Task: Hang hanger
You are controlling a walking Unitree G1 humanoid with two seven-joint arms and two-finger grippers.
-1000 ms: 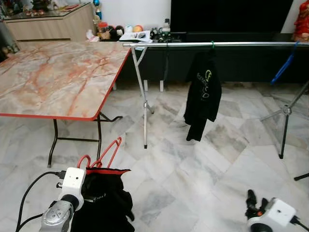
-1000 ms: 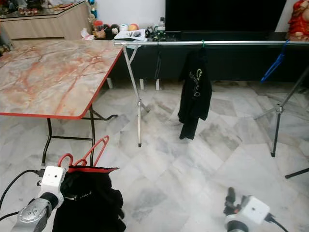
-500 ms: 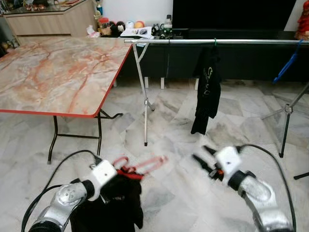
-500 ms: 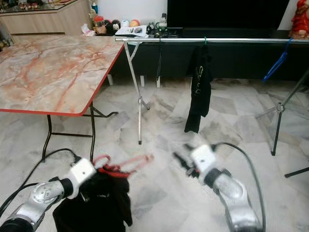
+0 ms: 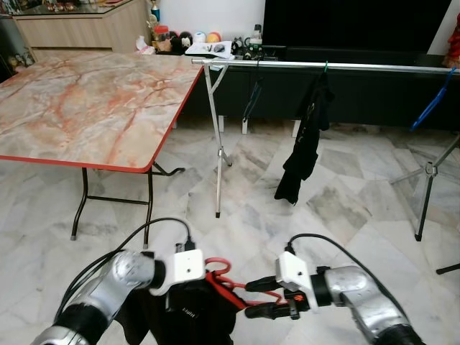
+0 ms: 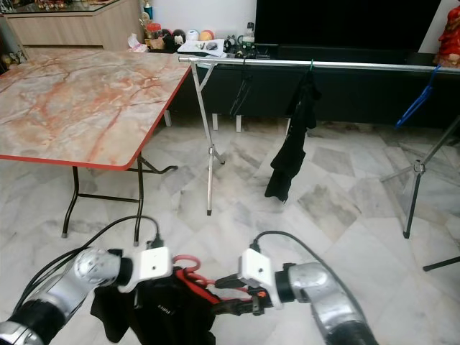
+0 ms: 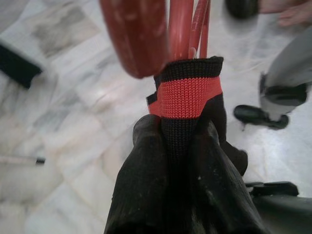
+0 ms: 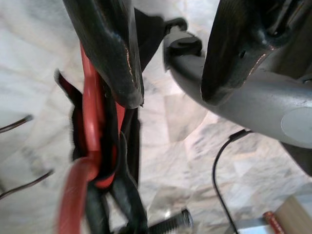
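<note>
Both arms bent inward, low in front of torso, forearms converging. Left gripper [image 5: 208,277] pinched tight, fingers [image 7: 146,185] pressed together, wrist pointing right. Right gripper [image 5: 257,297] points left toward it, fingers [image 8: 109,53] spread apart, one above the other. Grippers just beside each other.

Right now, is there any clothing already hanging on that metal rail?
Yes, a black garment hangs from the metal rail beyond the marble-topped table.

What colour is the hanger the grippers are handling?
Red hanger, clearest in the right eye view.
</note>
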